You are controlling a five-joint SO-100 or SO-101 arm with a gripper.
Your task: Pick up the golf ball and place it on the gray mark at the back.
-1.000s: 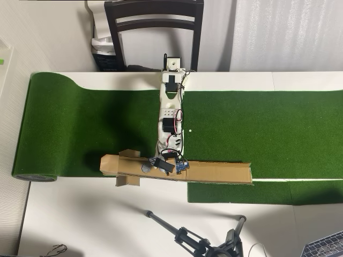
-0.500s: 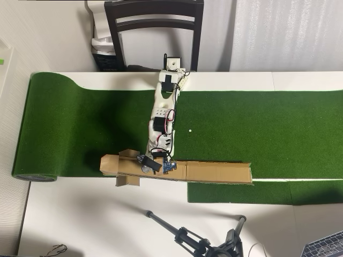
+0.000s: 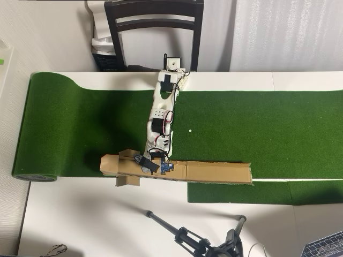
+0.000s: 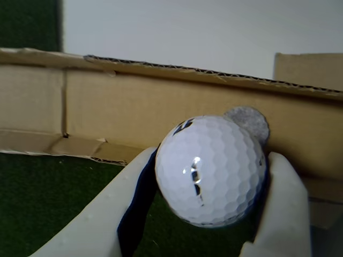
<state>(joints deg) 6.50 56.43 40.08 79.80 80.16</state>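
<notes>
In the wrist view the white dimpled golf ball [image 4: 210, 171] sits between two white fingers [image 4: 99, 225], and my gripper [image 4: 214, 160] is shut on it. Just behind the ball's upper right, the round gray mark [image 4: 248, 120] shows on the brown cardboard channel's floor. In the overhead view the gripper [image 3: 146, 161] hangs over the left part of the cardboard channel [image 3: 214, 172], with the gray mark [image 3: 146, 168] at its tip. The ball itself is hidden under the gripper there.
Green turf [image 3: 257, 128] covers the table, rolled up at its left end [image 3: 32, 128]. A tiny white dot [image 3: 189, 130] lies on the turf right of the arm [image 3: 161, 107]. A dark chair [image 3: 154, 27] stands behind, and a tripod [image 3: 198, 241] stands in front.
In the overhead view the arm has swung left, carrying the gripper along the cardboard from right of the gray mark to directly at it. The last half second shows only a slight shift.
</notes>
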